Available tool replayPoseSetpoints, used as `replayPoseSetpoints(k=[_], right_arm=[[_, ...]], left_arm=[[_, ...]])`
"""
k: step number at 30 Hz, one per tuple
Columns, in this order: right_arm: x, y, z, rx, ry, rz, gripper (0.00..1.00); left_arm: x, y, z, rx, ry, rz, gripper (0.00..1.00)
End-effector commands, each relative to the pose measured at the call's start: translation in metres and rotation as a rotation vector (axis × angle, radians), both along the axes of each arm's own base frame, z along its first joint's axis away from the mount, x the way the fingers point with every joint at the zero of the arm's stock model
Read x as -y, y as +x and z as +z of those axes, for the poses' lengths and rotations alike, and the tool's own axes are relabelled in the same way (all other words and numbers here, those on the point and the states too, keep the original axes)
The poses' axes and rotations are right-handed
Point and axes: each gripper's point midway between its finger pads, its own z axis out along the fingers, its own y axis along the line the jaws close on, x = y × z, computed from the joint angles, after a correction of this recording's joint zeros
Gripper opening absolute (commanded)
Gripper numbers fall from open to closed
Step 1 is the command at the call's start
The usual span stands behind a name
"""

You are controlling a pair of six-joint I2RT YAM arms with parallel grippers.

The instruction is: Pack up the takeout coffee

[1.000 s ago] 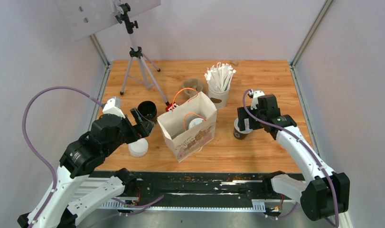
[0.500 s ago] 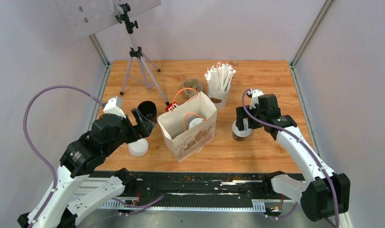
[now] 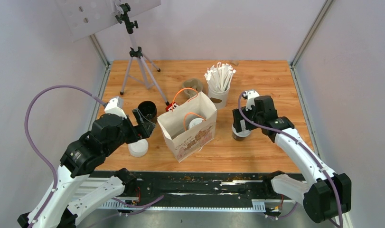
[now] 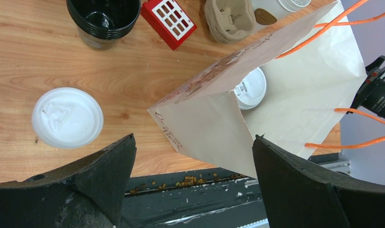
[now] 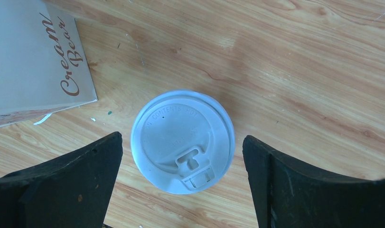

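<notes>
Both jaws gape empty: left gripper (image 4: 194,145) by the "Cream Bear" bag (image 5: 33,57), right gripper (image 5: 182,142) above a lidded cup (image 5: 181,126).

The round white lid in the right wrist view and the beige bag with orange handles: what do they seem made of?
The round white lid looks like thin moulded plastic, faintly glossy: embossed lettering and a pressed sip tab. The beige bag looks like matte paper: sharp folds, printed brown script. Its orange handles may be cord or twisted paper; unclear.
</notes>
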Motion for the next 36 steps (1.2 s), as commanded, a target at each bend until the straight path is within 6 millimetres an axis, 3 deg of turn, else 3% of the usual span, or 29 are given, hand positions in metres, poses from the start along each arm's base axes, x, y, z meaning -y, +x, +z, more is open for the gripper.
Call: replayPoseSetpoints(k=[1,10,14,17,22,29,36], right_arm=[[-0.001,0.005,-0.001,0.037,-0.031,0.005,0.97],[0.001,0.000,-0.021,0.004,-0.054,0.012,0.95],[0.000,0.000,-0.024,0.003,-0.052,0.016,0.88],[-0.001,0.000,-0.022,0.005,-0.044,0.018,0.88],[0.003,0.003,-0.013,0.016,-0.058,0.000,1.00],[0.006,0.009,0.006,0.066,-0.072,-0.009,1.00],[0.005,0.011,0.011,0.064,-0.078,0.004,1.00]], left_arm=[[0.002,0.003,0.009,0.037,-0.012,-0.007,0.99],[0.001,0.001,0.009,0.040,-0.019,-0.008,0.99],[0.000,0.000,0.008,0.037,-0.014,-0.008,0.99],[0.002,0.000,0.009,0.040,-0.021,-0.019,0.98],[0.008,0.002,0.011,0.045,-0.037,-0.036,0.98],[0.014,0.003,0.009,0.045,-0.041,-0.062,0.98],[0.018,0.004,0.010,0.053,-0.050,-0.078,0.98]])
